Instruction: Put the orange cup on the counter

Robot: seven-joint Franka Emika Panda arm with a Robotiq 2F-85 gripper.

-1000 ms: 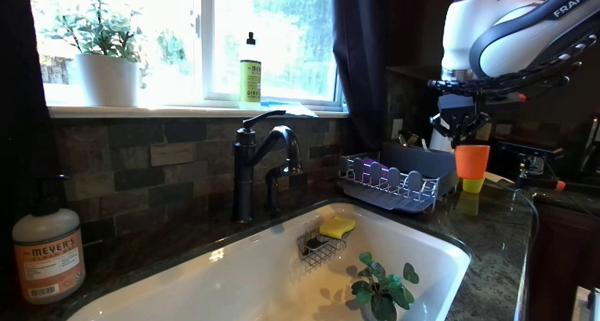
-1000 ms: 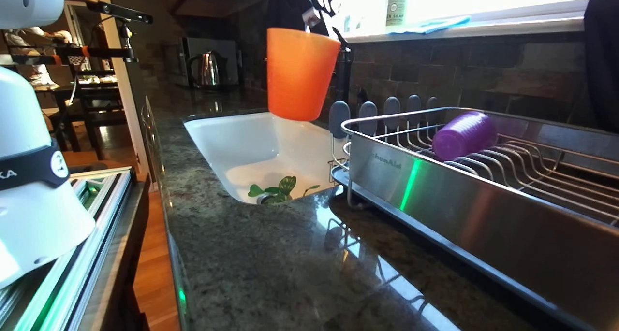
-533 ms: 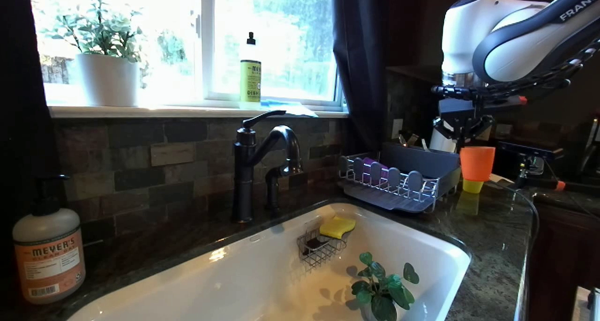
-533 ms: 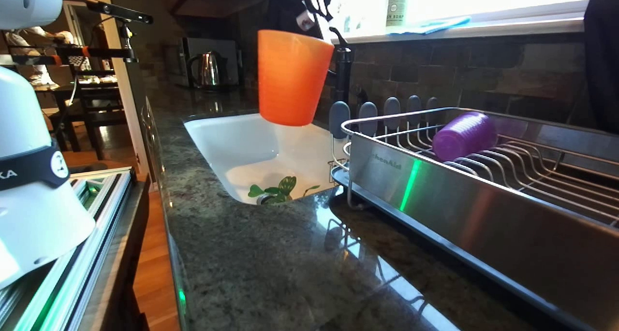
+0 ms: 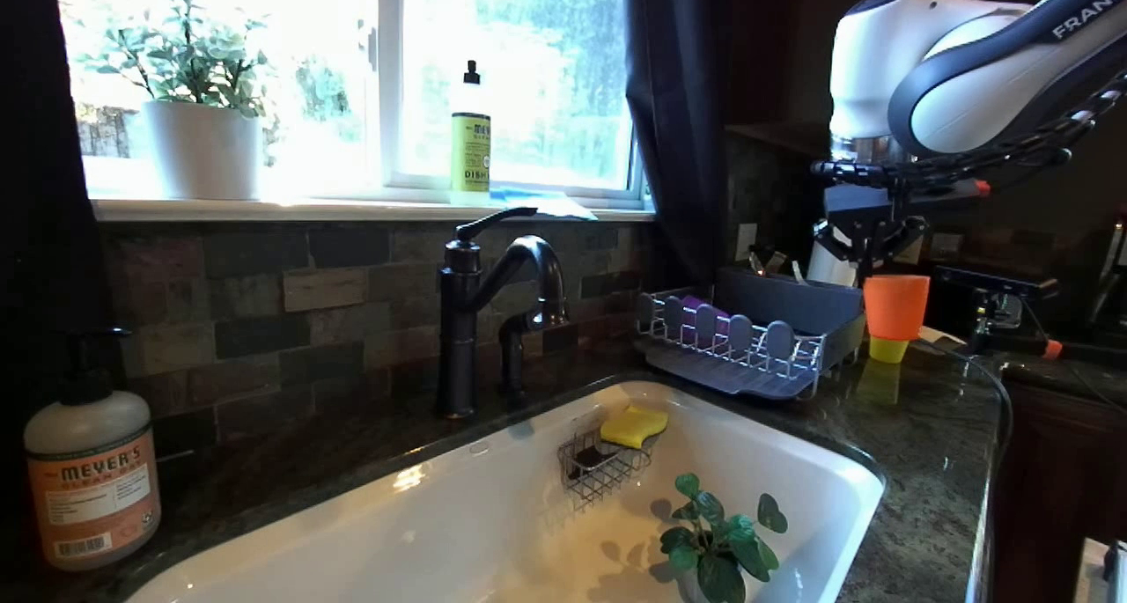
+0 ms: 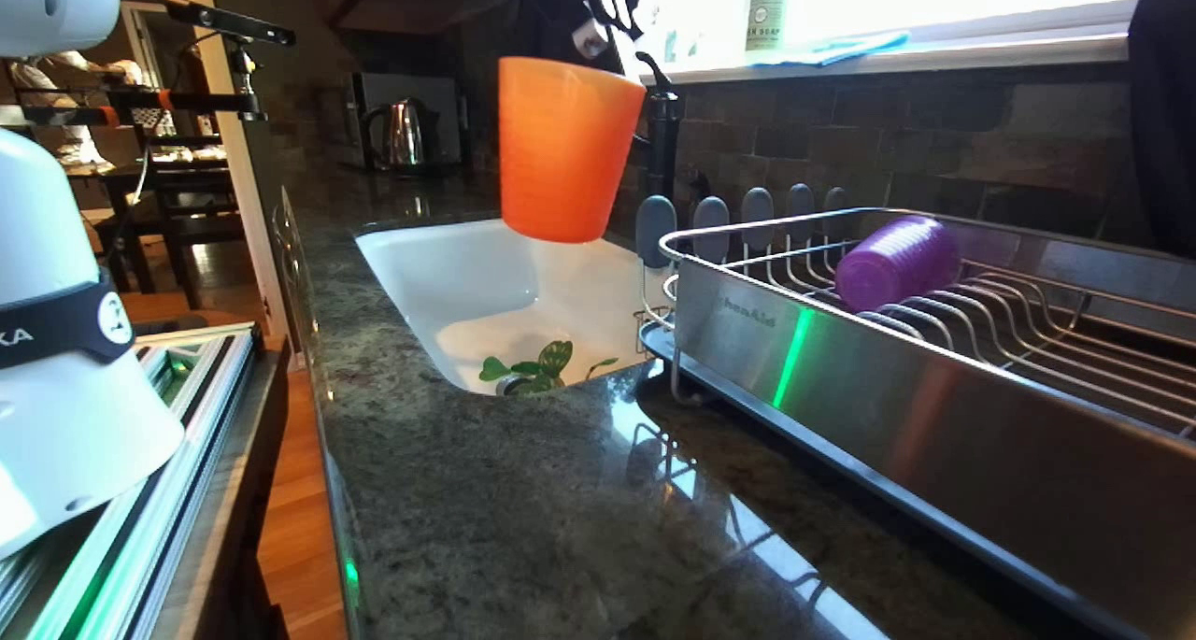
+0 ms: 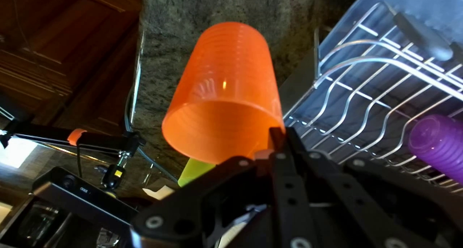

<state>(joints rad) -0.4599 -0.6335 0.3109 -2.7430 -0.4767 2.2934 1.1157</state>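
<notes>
Hanging above the counter [image 6: 486, 500], at upper centre in an exterior view, the orange cup [image 6: 570, 154] is already picked up, the gripper [image 7: 283, 138] clamped on its rim, so lowering it and letting go seem left to do.

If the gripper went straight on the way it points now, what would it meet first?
The gripper points down, holding the orange cup, whose base would probably meet the counter first; depth is unclear, so the yellow-green cup or dish rack could catch it.
</notes>
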